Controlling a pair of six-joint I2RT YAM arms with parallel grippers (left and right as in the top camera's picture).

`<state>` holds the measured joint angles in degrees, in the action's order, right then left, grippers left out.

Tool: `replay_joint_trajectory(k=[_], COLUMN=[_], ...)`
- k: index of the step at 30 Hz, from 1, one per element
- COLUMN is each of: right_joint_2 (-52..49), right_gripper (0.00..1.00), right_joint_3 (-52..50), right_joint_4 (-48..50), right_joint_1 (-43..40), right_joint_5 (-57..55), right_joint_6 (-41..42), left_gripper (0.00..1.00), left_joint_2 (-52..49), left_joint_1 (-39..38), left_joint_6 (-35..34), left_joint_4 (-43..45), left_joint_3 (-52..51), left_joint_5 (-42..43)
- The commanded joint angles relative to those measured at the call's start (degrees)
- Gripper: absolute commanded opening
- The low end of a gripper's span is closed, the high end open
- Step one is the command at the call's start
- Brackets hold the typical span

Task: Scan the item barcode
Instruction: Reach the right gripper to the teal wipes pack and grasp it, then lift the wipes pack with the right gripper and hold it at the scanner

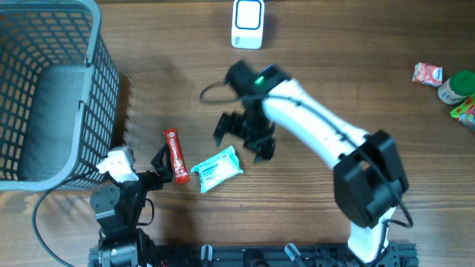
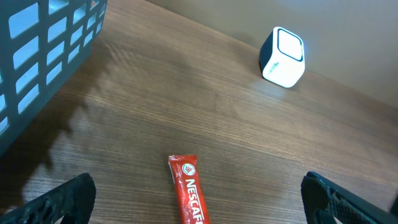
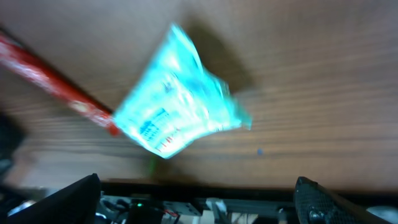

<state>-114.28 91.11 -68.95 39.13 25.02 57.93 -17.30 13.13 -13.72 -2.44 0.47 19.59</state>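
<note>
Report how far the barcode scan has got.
Done: nothing visibly; the teal packet and red Nescafe stick both lie on the table, apart from the white scanner. In hand: nothing; the right hand hangs open over the packet, the left hand open at the stick. Left: grasp an item, carry it to the scanner, show its barcode.

Left end effector [image 1: 162, 169] gapes wide; right end effector [image 1: 243, 138] likewise, arm outstretched.

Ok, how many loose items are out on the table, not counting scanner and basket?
5: red Nescafe stick by the left gripper and teal packet by the right; red-white packet, green-lidded jar and a cut-off packet at the right edge. More may lie out of frame.
</note>
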Motion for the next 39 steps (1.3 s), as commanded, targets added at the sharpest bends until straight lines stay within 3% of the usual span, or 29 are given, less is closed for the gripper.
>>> replay_joint_trajectory(k=[1, 5, 9, 12, 15, 17, 21, 23, 28, 31, 36, 39], right_joint_2=[-0.37, -0.37, -0.42, -0.48, -0.48, -0.46, 0.74, 2.89, 8.63, 8.85, 8.85, 8.85], right_gripper=[1.0, 0.96, 0.91, 0.75, 0.53, 0.28, 0.21, 0.12, 0.16, 0.12, 0.11, 0.2], right_joint_3=[-4.63, -11.85, -20.37, -25.33, -26.64, -26.58, -26.56, -26.56, -26.56, -26.58, -26.58, -26.58], right_joint_4=[2.38, 11.23, 28.79, 36.59, 38.4, 38.29, 38.16, 37.75, 37.16, 37.16, 43.71, 53.62], right_joint_1=[4.83, 6.4, 6.45, 6.45, 6.45, 6.45, 6.03, 5.09, 0.11, -3.56, -7.08, -8.13], right_joint_5=[-3.37, -4.5, -5.51, -5.99, -6.29, -6.27, -1.36, 4.07, 23.1, 38.25, 42.75, 40.54], right_joint_6=[17.51, 26.93, 33.44, 36.98, 36.37, 33.64, 32.06, 32.04, 32.76, 33.79, 33.59, 33.53], left_gripper=[1.0, 1.0, 1.0, 1.0, 1.0, 1.0, 1.0, 1.0, 1.0, 1.0, 1.0, 1.0], left_joint_2=[0.02, 0.02, 0.02, 0.02, 0.02, 0.02, 0.02, 0.02, 0.02, 0.02, 0.02, 0.02], left_joint_1=[-0.15, -0.15, -0.15, -0.15, -0.15, -0.15, -0.15, -0.15, -0.15, -0.15, -0.15, -0.15], left_joint_6=[-0.24, -0.24, -0.24, -0.24, -0.24, -0.24, -0.24, -0.24, -0.24, -0.24, -0.24, -0.24], left_joint_4=[-0.2, -0.2, -0.2, -0.2, -0.2, -0.2, -0.2, -0.2, -0.2, -0.2, -0.22, -0.2], left_joint_3=[-0.13, -0.13, -0.13, -0.13, -0.13, -0.13, -0.13, -0.13, -0.13, -0.13, -0.13, -0.13], left_joint_5=[0.09, 0.09, 0.09, 0.09, 0.09, 0.09, 0.09, 0.09, 0.09, 0.09, 0.09, 0.09])
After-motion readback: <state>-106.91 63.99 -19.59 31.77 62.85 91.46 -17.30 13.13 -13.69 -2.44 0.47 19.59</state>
